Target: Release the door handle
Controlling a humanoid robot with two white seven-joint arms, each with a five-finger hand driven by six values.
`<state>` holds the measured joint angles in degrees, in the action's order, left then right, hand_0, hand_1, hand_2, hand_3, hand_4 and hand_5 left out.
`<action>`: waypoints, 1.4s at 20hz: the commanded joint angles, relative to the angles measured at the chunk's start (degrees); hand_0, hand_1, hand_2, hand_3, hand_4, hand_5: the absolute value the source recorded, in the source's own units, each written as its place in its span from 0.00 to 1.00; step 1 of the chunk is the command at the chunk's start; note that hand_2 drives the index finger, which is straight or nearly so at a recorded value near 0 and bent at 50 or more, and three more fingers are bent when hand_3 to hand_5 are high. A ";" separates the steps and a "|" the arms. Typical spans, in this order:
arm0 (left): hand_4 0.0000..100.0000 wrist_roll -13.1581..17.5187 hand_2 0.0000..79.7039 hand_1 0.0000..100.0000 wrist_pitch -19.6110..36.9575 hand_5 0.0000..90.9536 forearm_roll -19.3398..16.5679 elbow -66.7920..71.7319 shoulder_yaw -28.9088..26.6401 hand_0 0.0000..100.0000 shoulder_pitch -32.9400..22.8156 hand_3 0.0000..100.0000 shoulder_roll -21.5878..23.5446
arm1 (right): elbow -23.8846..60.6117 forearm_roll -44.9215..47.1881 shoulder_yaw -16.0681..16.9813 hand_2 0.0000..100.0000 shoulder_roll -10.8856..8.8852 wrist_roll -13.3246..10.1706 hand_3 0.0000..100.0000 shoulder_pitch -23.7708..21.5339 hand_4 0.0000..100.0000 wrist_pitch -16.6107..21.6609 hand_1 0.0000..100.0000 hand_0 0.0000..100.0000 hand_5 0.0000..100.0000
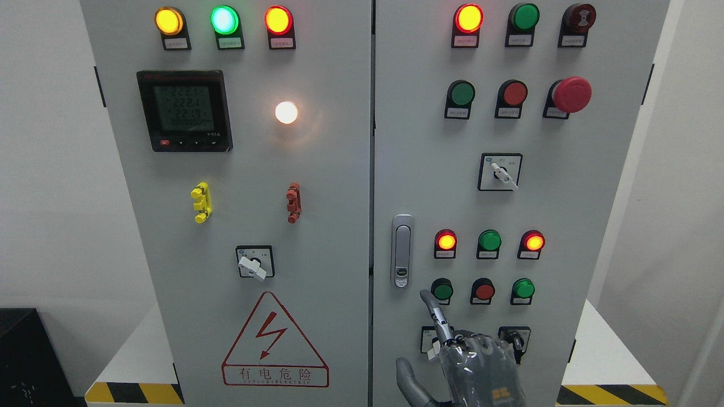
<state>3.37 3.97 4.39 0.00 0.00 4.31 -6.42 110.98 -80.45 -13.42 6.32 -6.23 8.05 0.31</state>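
The silver door handle (401,250) lies flat and upright in its recess on the left edge of the right cabinet door (430,169). My right hand (452,350) comes up from the bottom edge, below and a little right of the handle. Its index finger (434,311) points up, with the tip just under the handle's lower end and apart from it. The thumb (408,380) sticks out to the left. The hand holds nothing. My left arm does not show.
Lit and unlit push buttons (486,242) and a rotary switch (500,172) sit right of the handle. A red emergency button (571,94) juts out higher up. The left door (317,198) carries a meter (184,110) and a warning triangle (275,343).
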 commanded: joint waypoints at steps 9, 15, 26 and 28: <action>0.01 -0.03 0.03 0.00 -0.02 0.00 0.00 -1.14 1.23 0.00 0.00 0.09 0.00 | -10.08 -4.71 -4.69 0.02 0.19 1.13 1.00 6.18 1.00 -3.39 0.31 0.46 0.97; 0.01 -0.03 0.03 0.00 -0.02 0.00 0.00 -1.14 1.23 0.00 0.00 0.09 0.00 | -10.43 -4.89 -4.51 0.02 0.10 1.30 1.00 7.15 1.00 -4.09 0.31 0.46 0.97; 0.01 -0.03 0.03 0.00 -0.02 0.00 0.00 -1.14 1.23 0.00 0.00 0.09 0.00 | -10.79 -4.80 -4.51 0.03 0.19 1.48 1.00 8.38 1.00 -6.02 0.31 0.46 0.97; 0.01 -0.03 0.03 0.00 -0.02 0.00 0.00 -1.14 1.23 0.00 0.00 0.09 0.00 | -10.88 -4.80 -4.42 0.03 0.10 1.48 1.00 8.47 1.00 -6.02 0.31 0.46 0.97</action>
<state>3.37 3.97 4.39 0.00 0.00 4.31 -6.42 101.38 -85.22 -17.50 6.43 -4.81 16.10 -5.66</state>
